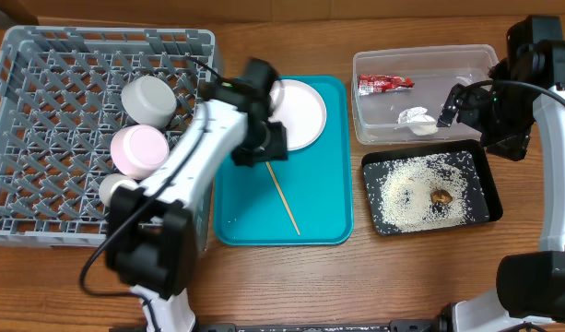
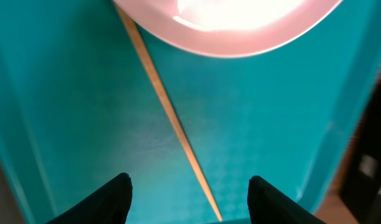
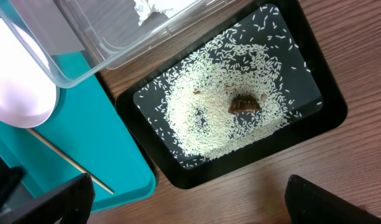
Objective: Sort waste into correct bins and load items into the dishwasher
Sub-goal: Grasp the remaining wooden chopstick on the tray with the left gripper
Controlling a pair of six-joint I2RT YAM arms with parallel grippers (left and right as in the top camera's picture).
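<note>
Overhead, left arm [image 1: 194,152] overlaps plate [image 1: 305,115] on teal tray [image 1: 328,198].

2 white arms [image 1: 185,152], black joints [image 1: 148,242], black left gripper [image 2: 190,182], right gripper [image 3: 189,186]

The rack [image 1: 42,111] is grey moulded plastic, matt. The teal tray [image 1: 254,217] is smooth plastic with a soft sheen; close up its floor seems finely stippled, though that view is blurred. The plate [image 1: 300,112] is glossy white, catching glare. The chopstick [image 1: 284,199] is bare, matt wood. The tub [image 1: 425,53] is clear plastic. The wrapper [image 1: 385,83] is shiny red foil and the tissue [image 1: 417,118] is crumpled paper. The black tray [image 1: 481,166] is smooth, faintly glossy plastic. The table [image 1: 402,277] is grained wood.
</note>
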